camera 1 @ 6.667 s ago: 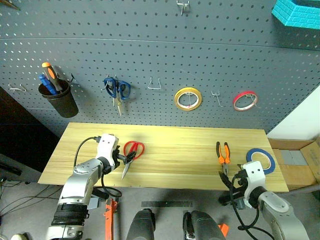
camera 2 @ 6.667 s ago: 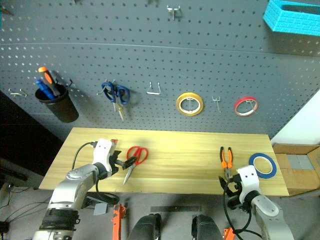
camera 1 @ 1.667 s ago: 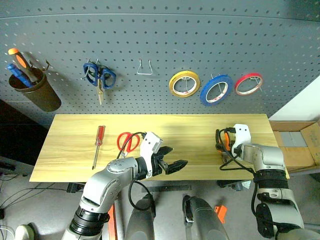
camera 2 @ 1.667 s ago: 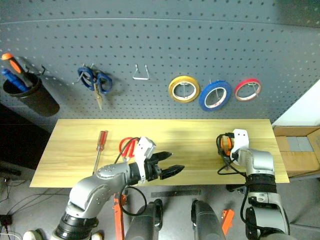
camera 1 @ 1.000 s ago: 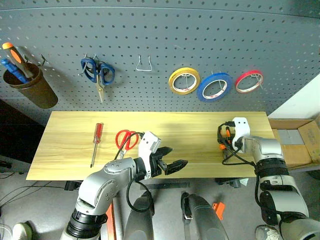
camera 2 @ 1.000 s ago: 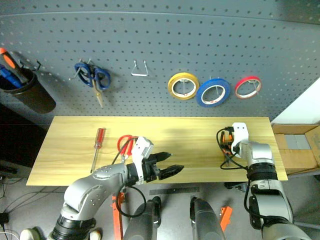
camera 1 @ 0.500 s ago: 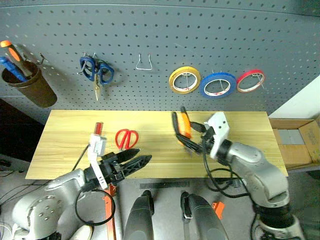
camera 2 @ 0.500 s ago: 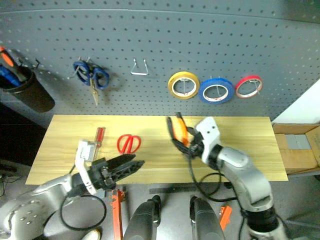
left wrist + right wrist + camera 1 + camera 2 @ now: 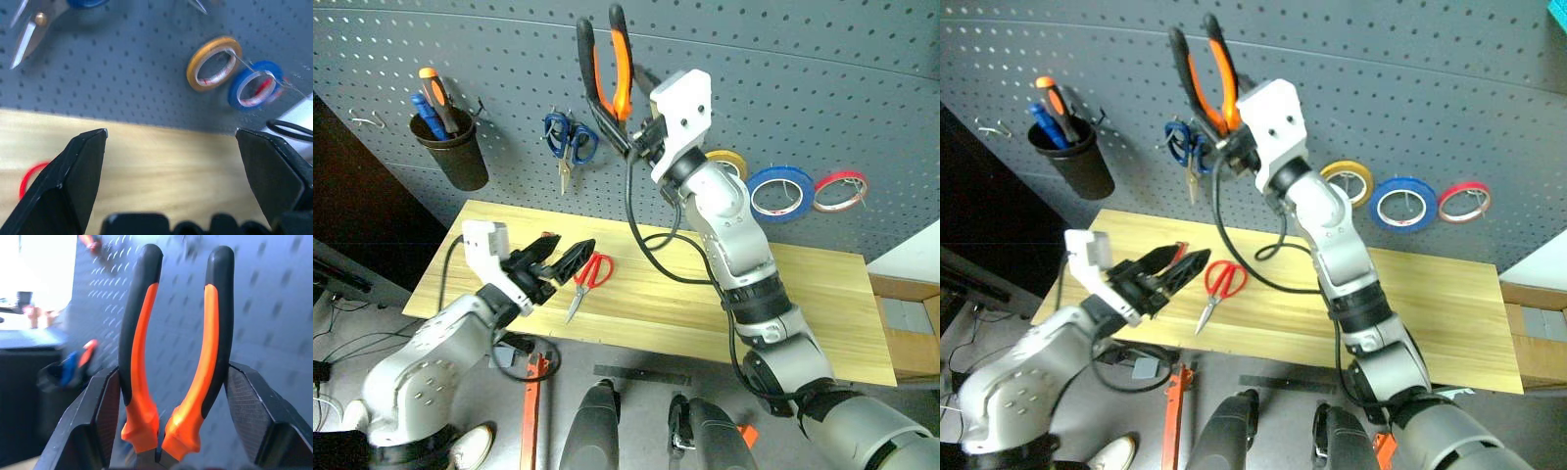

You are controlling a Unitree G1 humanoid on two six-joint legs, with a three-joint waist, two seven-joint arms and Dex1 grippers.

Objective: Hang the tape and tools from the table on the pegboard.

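L end effector (image 9: 570, 257) is open: fingers spread wide, nothing between them, hanging well above the near-left part of the tabletop (image 9: 822, 294). A sec ago it sat nearer the tabletop; now it has lifted up. The red-handled scissors (image 9: 585, 279) lie flat on the wood just past its fingertips, blades pointing back toward the near edge, untouched. They look like the next pick for this arm, tho that's a guess.

Biggest change is on the R: the R end effector (image 9: 628, 137), which was low by the far-R part of the tabletop w/ the pliers a sec ago, has swung up & across to the L and is now raised in front of the pegboard (image 9: 862, 78). It's clamped on the pliers (image 9: 607, 69), gripping around the lower handles, orange-&-black handles sticking up above the fingers. Wrist view shows both handles splayed between the two pads. So pliers are off the wood & in transit; not hung yet. Which hook it's going for I can't tell.

Beyond it on the pegboard: blue tape (image 9: 781, 193) already on a hook, well below & to the R of the R end effector, between the yellow ring (image 9: 729, 162) & red ring (image 9: 839, 189). Blue-handled scissors (image 9: 570, 142) hang just L of the held pliers. Tape done, pliers mid-way, scissors remain.
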